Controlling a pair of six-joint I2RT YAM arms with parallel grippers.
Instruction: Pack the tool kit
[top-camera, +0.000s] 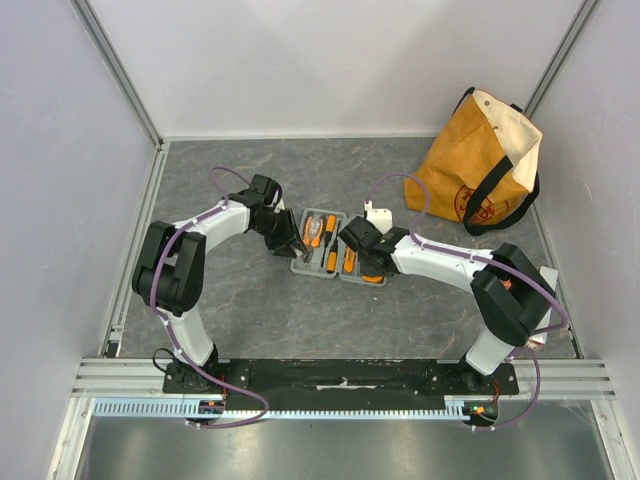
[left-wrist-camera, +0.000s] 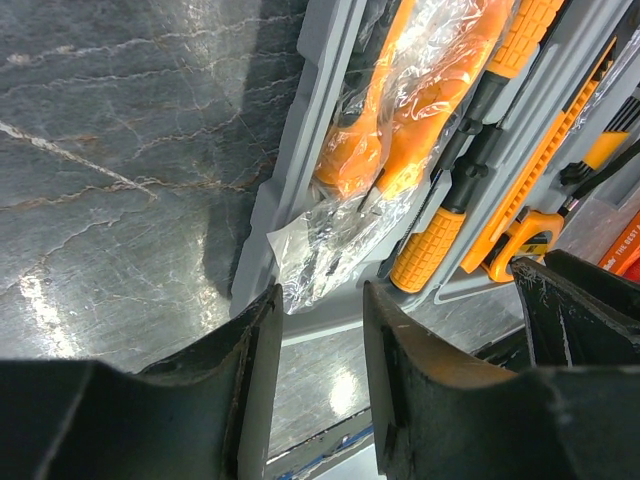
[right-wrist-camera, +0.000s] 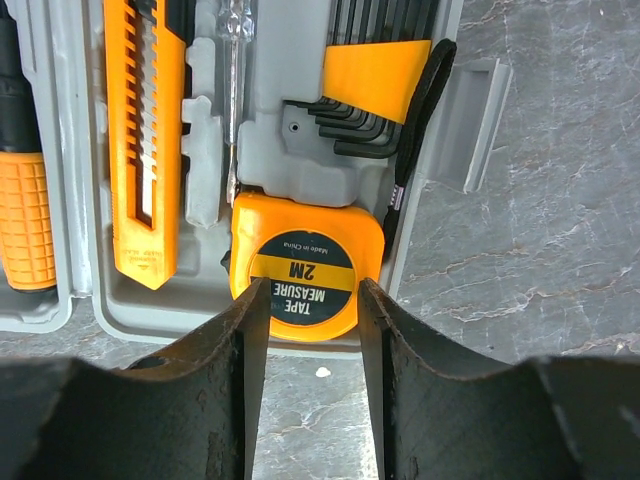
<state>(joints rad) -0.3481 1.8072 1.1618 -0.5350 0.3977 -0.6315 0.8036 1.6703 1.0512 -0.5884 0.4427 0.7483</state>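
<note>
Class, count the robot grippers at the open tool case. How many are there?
2. The left gripper is at the left edge of the tool kit; the right gripper is above the tape measure. None seems hidden.

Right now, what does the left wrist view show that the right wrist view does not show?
Only the left wrist view shows the pliers, wrapped in clear plastic. Both wrist views show the tape measure and the hex keys. Both show the open grey case, the orange knife in it, and the marbled table.
</note>
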